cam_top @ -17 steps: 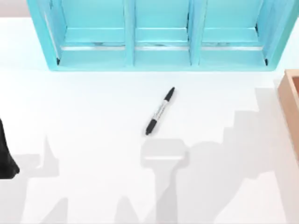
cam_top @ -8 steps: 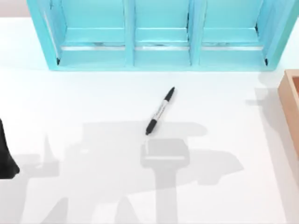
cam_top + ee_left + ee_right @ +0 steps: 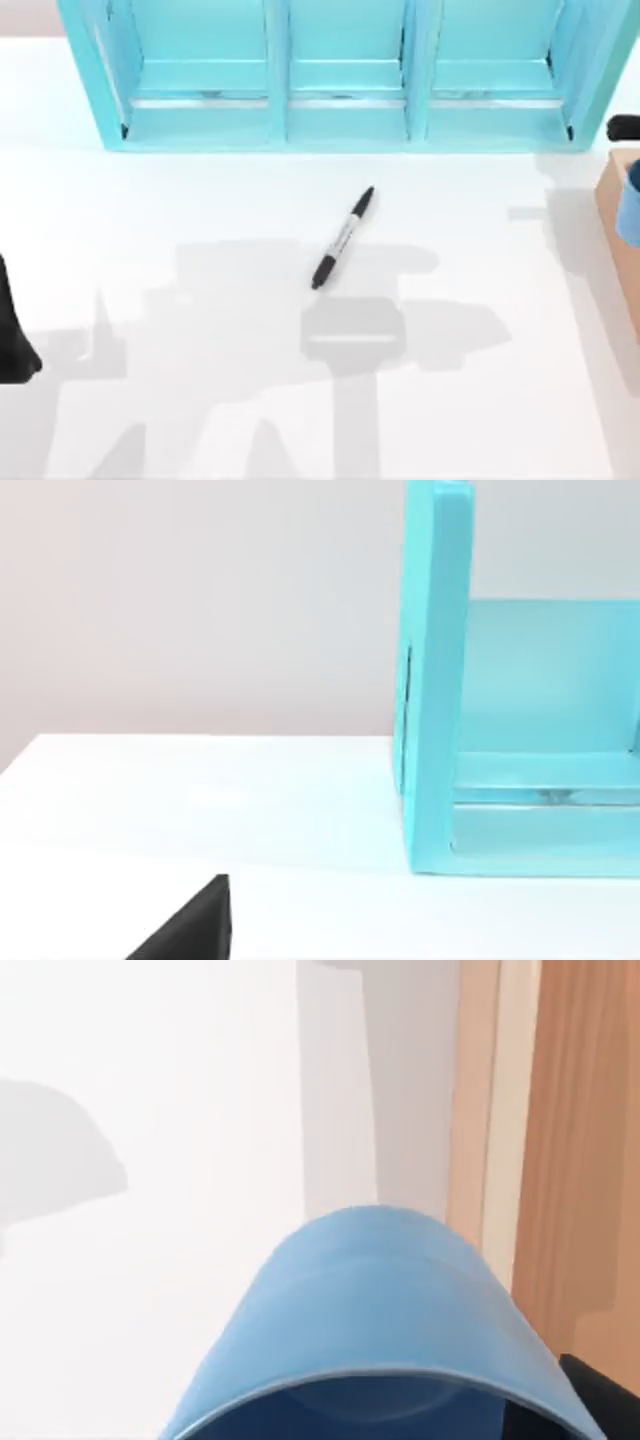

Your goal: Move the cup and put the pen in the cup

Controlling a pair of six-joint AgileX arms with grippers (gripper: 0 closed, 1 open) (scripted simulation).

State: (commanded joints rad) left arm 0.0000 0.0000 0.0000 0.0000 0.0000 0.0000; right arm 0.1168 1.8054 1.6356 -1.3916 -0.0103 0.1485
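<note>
White tabletop (image 3: 150,200), pen (image 3: 342,238) lying mid-surface. Right tool (image 3: 622,128) at right edge carrying cup (image 3: 385,1325), grip width unclear. Left tool (image 3: 12,330) parked, unclear too. Next: set cup down upright near pen.

A white table (image 3: 150,220) seen from above, with a light blue shelf unit (image 3: 340,75) of 3 open compartments standing along its far edge. A pen (image 3: 342,238) lies alone near the middle of the table, slanted, with its slimmer black end toward the shelf unit and its thicker black end toward the near edge. At the right edge a blue cup (image 3: 629,205) shows partly over a wooden box (image 3: 615,215), a small black part (image 3: 623,128) sits just beyond it, and a black arm part (image 3: 12,335) sits at the left edge.
</note>
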